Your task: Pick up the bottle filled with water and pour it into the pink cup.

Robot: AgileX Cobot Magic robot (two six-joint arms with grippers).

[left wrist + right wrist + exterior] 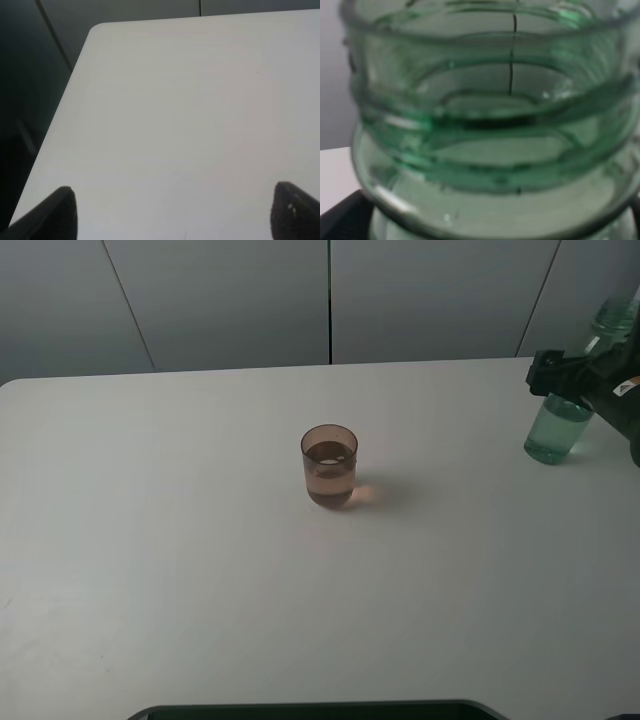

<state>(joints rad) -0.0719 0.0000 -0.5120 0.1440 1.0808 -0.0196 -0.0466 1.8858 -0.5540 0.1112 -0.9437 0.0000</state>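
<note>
One pink cup centres the table; bottle nearer far edge.

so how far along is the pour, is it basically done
Looks mostly done: the pink cup already holds liquid to well over half. In hand: the bottle stands on the table at the far right, with the right gripper around its middle; whether it is clamped I cannot tell. Left: at most letting go and pulling clear. The left gripper is open and empty.
</note>
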